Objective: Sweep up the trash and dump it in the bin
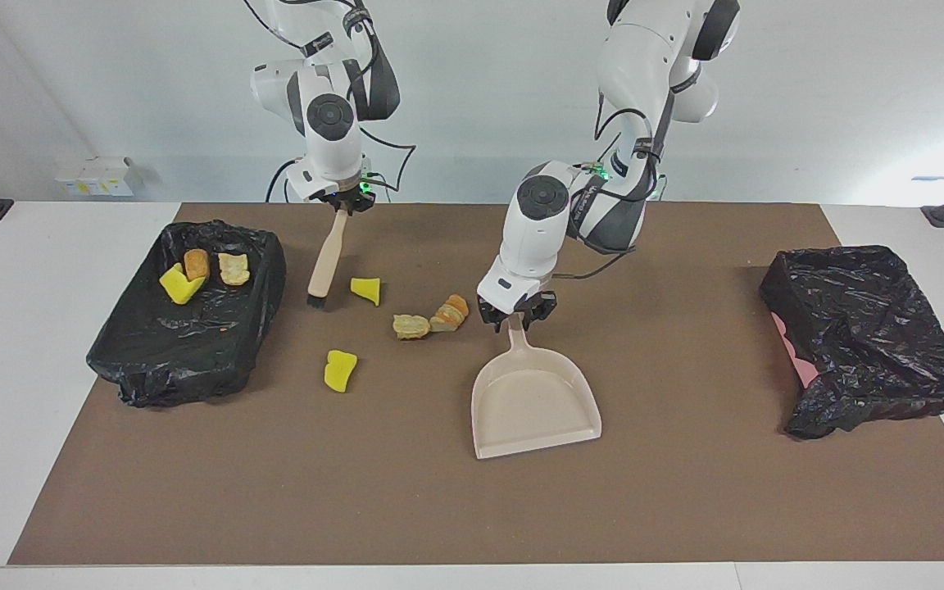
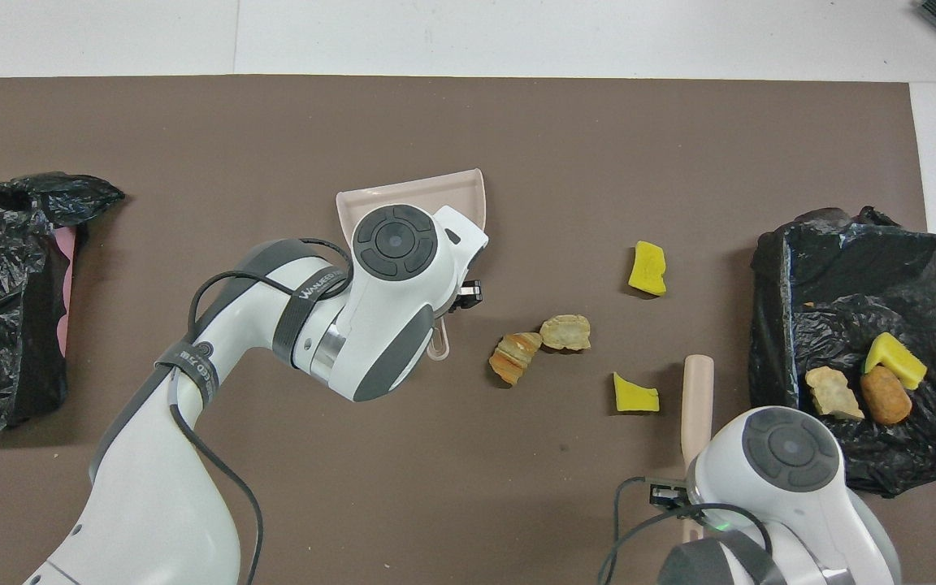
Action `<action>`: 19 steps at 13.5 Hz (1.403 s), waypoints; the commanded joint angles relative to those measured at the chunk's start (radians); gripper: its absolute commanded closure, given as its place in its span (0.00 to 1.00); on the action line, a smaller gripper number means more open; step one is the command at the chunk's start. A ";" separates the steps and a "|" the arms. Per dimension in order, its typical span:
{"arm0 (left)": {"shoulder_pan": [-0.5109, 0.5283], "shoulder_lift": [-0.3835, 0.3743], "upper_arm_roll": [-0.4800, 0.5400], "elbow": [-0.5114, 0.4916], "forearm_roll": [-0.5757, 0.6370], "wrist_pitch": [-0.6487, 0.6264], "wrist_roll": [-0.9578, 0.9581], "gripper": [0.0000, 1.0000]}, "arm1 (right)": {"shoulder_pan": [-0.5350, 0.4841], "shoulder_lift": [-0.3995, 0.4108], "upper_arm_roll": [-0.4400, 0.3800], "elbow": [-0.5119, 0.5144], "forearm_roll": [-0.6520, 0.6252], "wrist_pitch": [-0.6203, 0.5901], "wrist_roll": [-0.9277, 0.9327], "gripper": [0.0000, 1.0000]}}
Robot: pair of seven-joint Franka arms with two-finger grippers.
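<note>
A beige dustpan (image 1: pixel 533 401) lies flat on the brown mat, its handle pointing toward the robots. My left gripper (image 1: pixel 514 319) is down on the handle's end and closing on it; in the overhead view the wrist covers most of the dustpan (image 2: pixel 407 192). My right gripper (image 1: pixel 342 205) is shut on a wooden brush (image 1: pixel 325 262), whose bristles (image 1: pixel 316 302) hang low between the black-lined bin (image 1: pixel 152 360) and a yellow chunk (image 1: pixel 365 290). Loose trash on the mat: that chunk, two bread lumps (image 1: pixel 431 319) and another yellow chunk (image 1: pixel 339 370). Three pieces lie in the bin.
A second container wrapped in a black bag (image 1: pixel 869 328) sits at the left arm's end of the table. The brown mat (image 1: pixel 685 508) has white table around it. Open mat lies on the side of the dustpan away from the robots.
</note>
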 commanded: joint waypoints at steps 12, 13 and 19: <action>0.139 -0.159 0.017 -0.003 0.018 -0.165 0.376 1.00 | 0.005 0.128 0.011 0.062 0.248 0.160 -0.068 1.00; 0.156 -0.176 0.017 -0.003 0.018 -0.194 0.496 1.00 | 0.008 0.131 0.013 0.066 0.259 0.165 -0.068 1.00; 0.262 -0.225 0.018 -0.020 0.019 -0.321 1.189 1.00 | 0.071 0.152 0.013 0.098 0.317 0.177 -0.065 1.00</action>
